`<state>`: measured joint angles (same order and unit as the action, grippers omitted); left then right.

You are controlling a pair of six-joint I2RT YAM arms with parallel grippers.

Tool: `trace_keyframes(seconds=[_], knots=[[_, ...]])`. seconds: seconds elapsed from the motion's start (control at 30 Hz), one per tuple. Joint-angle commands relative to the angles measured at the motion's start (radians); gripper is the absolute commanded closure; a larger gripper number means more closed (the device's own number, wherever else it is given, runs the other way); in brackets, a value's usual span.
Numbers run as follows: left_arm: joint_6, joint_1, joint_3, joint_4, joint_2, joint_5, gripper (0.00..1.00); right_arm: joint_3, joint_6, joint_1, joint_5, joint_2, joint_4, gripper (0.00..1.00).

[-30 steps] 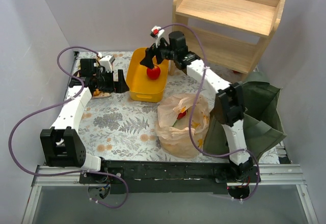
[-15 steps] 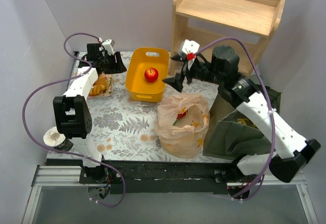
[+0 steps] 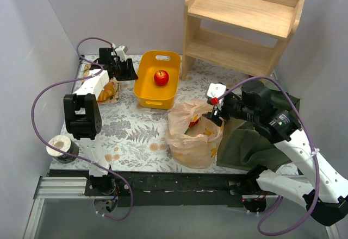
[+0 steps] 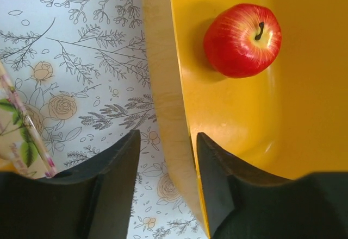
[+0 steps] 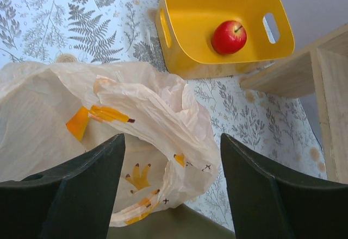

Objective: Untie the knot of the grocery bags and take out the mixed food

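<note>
Bag (image 3: pixel 190 141): thin tan plastic, just toward 5 o'clock from the middle of the tabletop (image 3: pixel 130 125). Upright, top crumpled and gaping. Inside the mouth, a red piece (image 3: pixel 193 123); rest of the contents hard to tell through the plastic.

At the bag's 2 o'clock rim, right hand (image 3: pixel 210 118): fingers spread wide over the plastic, nothing held. In the wrist view, folds of the bag below and between the two fingers; contact uncertain.

Just beside the bag at 3 o'clock, green tote (image 3: pixel 272 136). At the bag's 11 o'clock, apart from it, yellow bin (image 3: pixel 148 95) with an apple (image 3: pixel 161 77) lying inside.

At the bin's 9 o'clock wall, left hand (image 3: pixel 128 71): partly spread, one finger outside the wall and one inside, straddling it. Cannot tell whether either finger touches the wall.

At 7 o'clock of that hand, small tray (image 3: pixel 109 99). Wooden shelf (image 3: pixel 244 21) at the tabletop's 1 o'clock, tape roll (image 3: pixel 60 146) at 8 o'clock.
</note>
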<state>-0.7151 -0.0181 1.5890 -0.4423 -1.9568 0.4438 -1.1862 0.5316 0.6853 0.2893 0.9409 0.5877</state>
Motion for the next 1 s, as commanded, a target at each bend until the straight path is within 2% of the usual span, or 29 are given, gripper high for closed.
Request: trace_keyframes(seconds=[0.0, 0.03, 0.2, 0.3, 0.53, 0.6, 0.73, 0.8, 0.97], knots=[[0.037, -0.017, 0.02, -0.009, 0.013, 0.01, 0.63, 0.013, 0.05, -0.003, -0.053, -0.017, 0.029, 0.25], [0.037, -0.017, 0.014, -0.01, 0.015, 0.004, 0.78, 0.011, 0.057, -0.003, -0.061, -0.02, 0.035, 0.25], [0.066, -0.016, -0.021, -0.041, 0.061, -0.043, 1.0, 0.011, 0.108, -0.003, -0.098, -0.039, 0.084, 0.32], [0.062, -0.005, -0.018, -0.105, 0.062, -0.051, 1.0, 0.033, 0.136, -0.004, -0.084, -0.054, 0.119, 0.37], [0.023, 0.017, -0.119, -0.098, 0.189, -0.155, 1.0, 0.141, 0.284, -0.004, -0.01, -0.119, 0.135, 0.5], [0.014, 0.056, -0.142, -0.099, 0.208, -0.174, 1.0, 0.175, 0.31, -0.003, -0.01, -0.117, 0.132, 0.53], [-0.007, 0.064, -0.185, -0.082, 0.252, -0.224, 1.0, 0.207, 0.364, -0.003, 0.028, -0.088, 0.113, 0.61], [-0.023, 0.07, -0.193, -0.075, 0.259, -0.254, 1.0, 0.224, 0.386, -0.003, 0.033, -0.059, 0.081, 0.62], [-0.099, 0.098, -0.192, -0.061, 0.245, -0.237, 1.0, 0.24, 0.442, -0.001, 0.074, 0.018, 0.011, 0.66]])
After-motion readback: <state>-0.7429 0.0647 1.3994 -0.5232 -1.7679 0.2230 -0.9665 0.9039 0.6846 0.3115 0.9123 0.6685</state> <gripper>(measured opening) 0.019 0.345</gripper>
